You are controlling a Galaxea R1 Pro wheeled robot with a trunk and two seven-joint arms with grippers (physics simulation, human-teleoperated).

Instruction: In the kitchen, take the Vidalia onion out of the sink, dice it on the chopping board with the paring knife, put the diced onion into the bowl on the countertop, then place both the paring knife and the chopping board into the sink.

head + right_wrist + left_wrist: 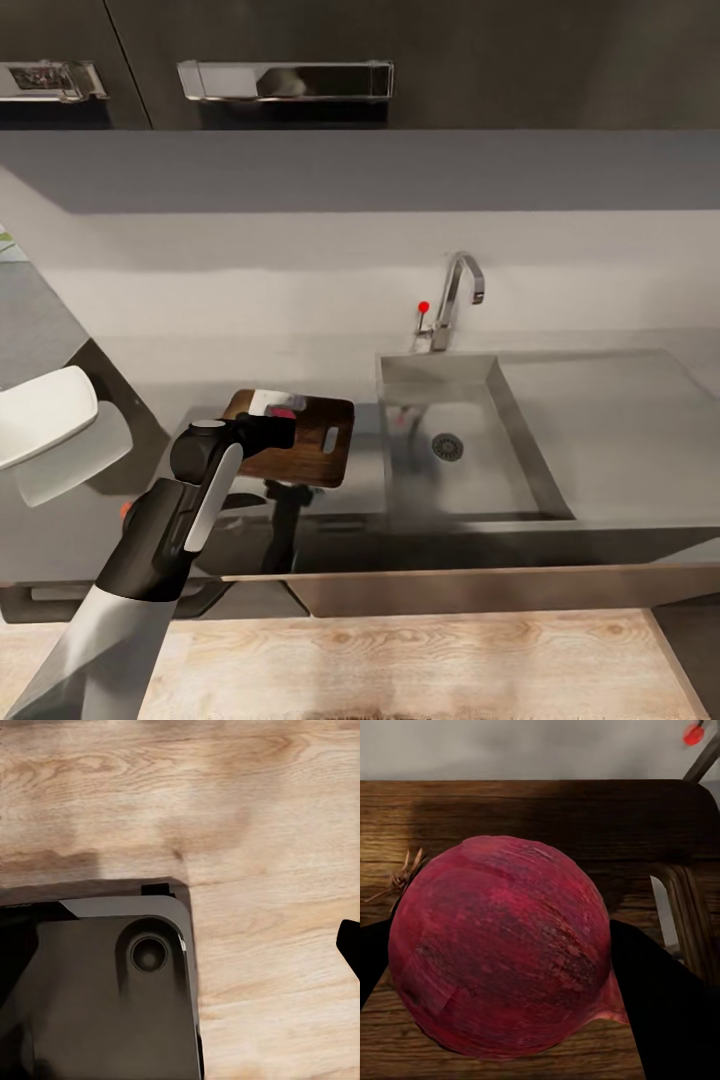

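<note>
The Vidalia onion (502, 945), deep red in the left wrist view, sits between two black fingers (667, 1005) that press on both its sides. My left gripper (284, 420) is shut on it, low over the dark brown chopping board (315, 450); touching or just above, I cannot tell. The board lies on the glossy countertop (330, 525), left of the steel sink (520, 455), with its handle slot toward the basin. The white bowl (40, 415) stands at the far left. A small red bit (125, 509) peeks from behind my left forearm; whether it is the paring knife I cannot tell.
The curved chrome tap (455, 290) with its red-tipped lever (424, 307) stands behind the basin, whose flat drainboard (620, 420) stretches to the right. Dark wall cabinets hang above. The right wrist view looks down on the wooden floor (262, 832) and the robot's dark base (105, 990).
</note>
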